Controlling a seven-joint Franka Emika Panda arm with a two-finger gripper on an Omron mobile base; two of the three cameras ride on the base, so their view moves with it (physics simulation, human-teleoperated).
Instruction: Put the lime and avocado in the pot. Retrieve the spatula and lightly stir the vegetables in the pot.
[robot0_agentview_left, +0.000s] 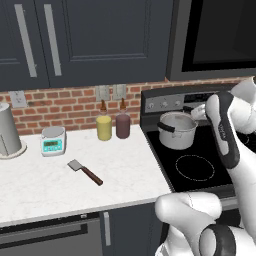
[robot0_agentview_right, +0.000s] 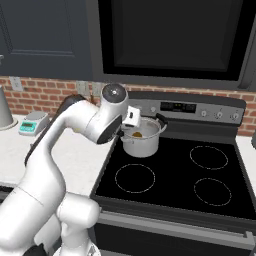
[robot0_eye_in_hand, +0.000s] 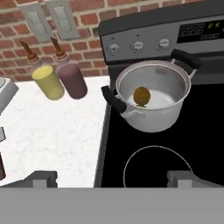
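Note:
The steel pot (robot0_agentview_left: 176, 131) (robot0_agentview_right: 142, 142) (robot0_eye_in_hand: 151, 118) stands on the stove's back left burner. Inside it lies the brown-olive avocado (robot0_eye_in_hand: 141, 95) (robot0_agentview_right: 137, 134). Just a dark green sliver under the avocado shows of the lime (robot0_eye_in_hand: 141, 105). My gripper (robot0_eye_in_hand: 113, 179) hangs open and empty above the stove, a little in front of the pot, looking down into it. The spatula (robot0_agentview_left: 85, 171) lies flat on the white counter left of the stove, grey blade to the back left, reddish-brown handle toward the front.
A yellow bottle (robot0_agentview_left: 104, 125) (robot0_eye_in_hand: 48, 82) and a dark red bottle (robot0_agentview_left: 123, 124) (robot0_eye_in_hand: 72, 80) stand against the brick wall beside the stove. A small scale (robot0_agentview_left: 53, 140) and a tall grey cylinder (robot0_agentview_left: 9, 131) sit further left. My arm's elbow rises over the stove's left side.

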